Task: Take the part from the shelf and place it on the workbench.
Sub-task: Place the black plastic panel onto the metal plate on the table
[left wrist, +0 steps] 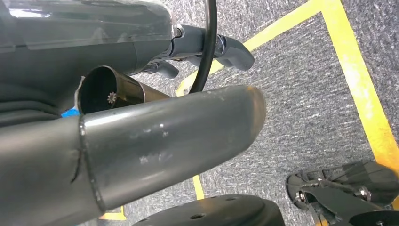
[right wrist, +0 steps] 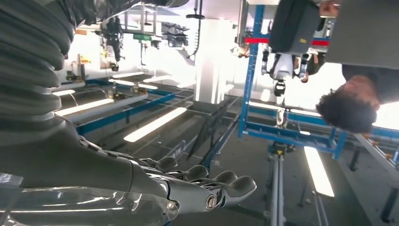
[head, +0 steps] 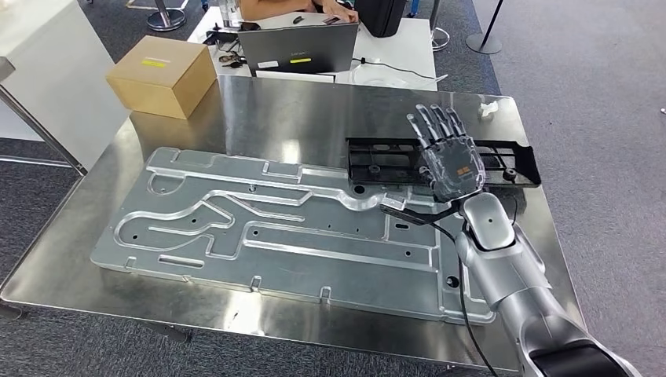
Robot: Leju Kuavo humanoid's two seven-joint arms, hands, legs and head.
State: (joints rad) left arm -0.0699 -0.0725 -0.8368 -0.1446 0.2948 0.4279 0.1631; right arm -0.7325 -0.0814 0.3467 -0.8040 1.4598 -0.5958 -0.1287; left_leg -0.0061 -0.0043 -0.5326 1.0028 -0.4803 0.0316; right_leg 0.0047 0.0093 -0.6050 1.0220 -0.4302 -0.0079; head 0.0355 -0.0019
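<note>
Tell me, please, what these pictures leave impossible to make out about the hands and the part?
- Head view: the right hand covers the black part's middle, so contact underneath is hidden.
- Left wrist view: the left hand is largely hidden by its own cover; its exact pose is unclear.
- Head view: the person is cut off by the top edge.

Silver right arm (head: 510,275), black cable alongside, dark right hand (head: 448,157) under clear cover.

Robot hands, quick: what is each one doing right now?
Right robot hand: open, fingers extended over the black part on the workbench, holding nothing.
Left robot hand: open; which way it points and whether it is moving cannot be told.
</note>
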